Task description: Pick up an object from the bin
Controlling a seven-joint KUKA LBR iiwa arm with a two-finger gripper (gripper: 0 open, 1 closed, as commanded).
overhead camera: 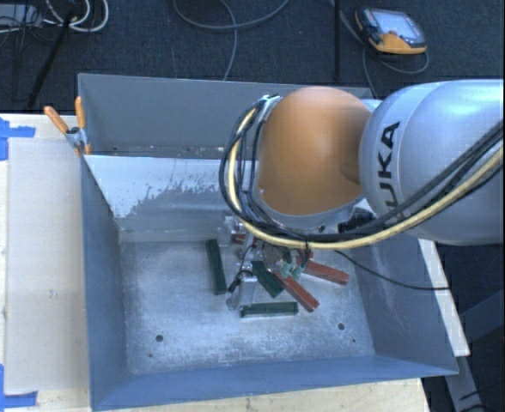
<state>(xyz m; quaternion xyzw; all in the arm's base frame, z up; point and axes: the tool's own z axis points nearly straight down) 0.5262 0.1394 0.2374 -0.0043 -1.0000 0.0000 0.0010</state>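
Three dark green bars (215, 266) show in the middle of the bin (149, 359): one left of centre, one (268, 310) below centre, one (268, 281) partly hidden. Two red-brown bars (298, 295) lie right of them, the other (326, 273) slightly higher.

Dim, even light; soft shadows

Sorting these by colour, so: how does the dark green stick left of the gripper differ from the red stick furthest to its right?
The green stick is dark green, the red stick orange-red. The green stick runs nearly front to back; the red stick lies almost crosswise. The green stick lies alone; the red stick's inner end meets other sticks under the arm. Both are slim bars on the bin floor near the gripper.
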